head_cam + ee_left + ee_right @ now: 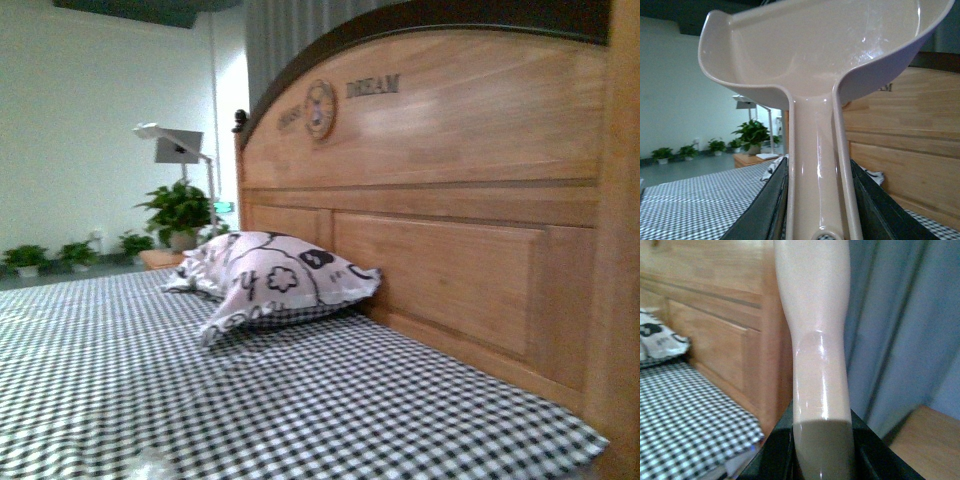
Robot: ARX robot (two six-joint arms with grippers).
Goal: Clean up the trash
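My left gripper (pixel 817 212) is shut on the handle of the pale pink dustpan (pixel 815 45), whose scoop stands up and fills the top of the left wrist view. My right gripper (pixel 822 450) is shut on the pale pink brush handle (pixel 815 340), which rises straight up out of the jaws; the bristles are out of view. A faint whitish blur (pixel 150 464) on the checked sheet at the bottom edge of the front view may be the trash; it is too blurred to be sure. Neither gripper shows in the front view.
A black-and-white checked bed sheet (pixel 300 400) covers the bed. A white pillow with black doodles (pixel 275 280) lies against the tall wooden headboard (pixel 450 200). Potted plants (pixel 180 210) and a lamp stand beyond. A grey curtain (pixel 900 315) and a wooden side table (pixel 925 445) are beside the bed.
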